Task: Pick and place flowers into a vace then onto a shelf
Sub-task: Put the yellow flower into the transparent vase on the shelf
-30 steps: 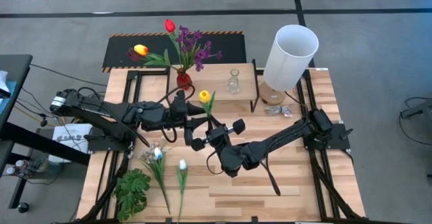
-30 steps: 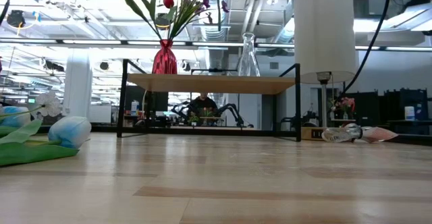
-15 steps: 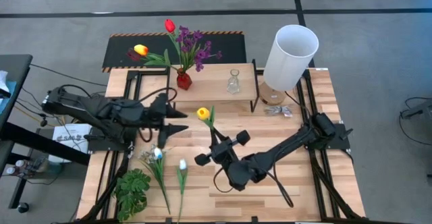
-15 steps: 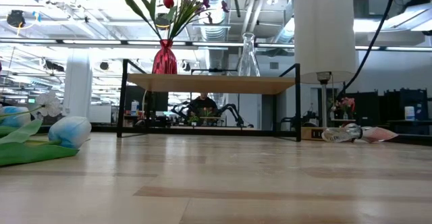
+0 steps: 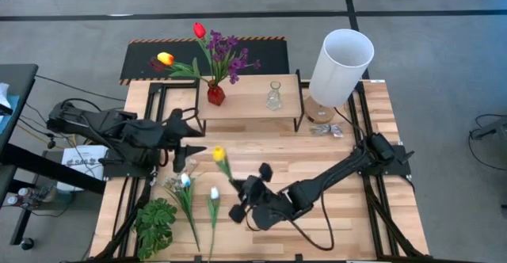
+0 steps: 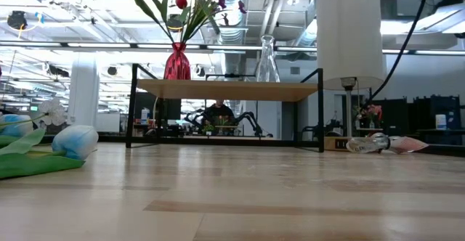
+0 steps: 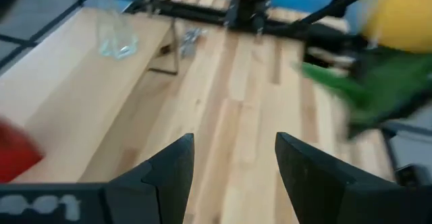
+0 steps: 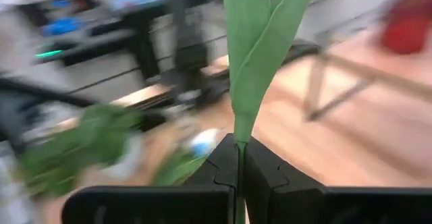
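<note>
Light wooden worktop (image 5: 341,156), grey floor around. Red glass vase (image 5: 215,95) with tulips on plank shelf (image 5: 249,104). Right hand (image 5: 240,190) pinching yellow tulip stem (image 5: 224,165); left hand (image 5: 192,150) part open, empty.

No words, labels or brands are showing clearly enough to be read anywhere in these views, just the number 001 on the left gripper; another marking is lying on the floor behind the table, a dark mat (image 5: 158,57) edged with plain striped tape and carrying no writing.
</note>
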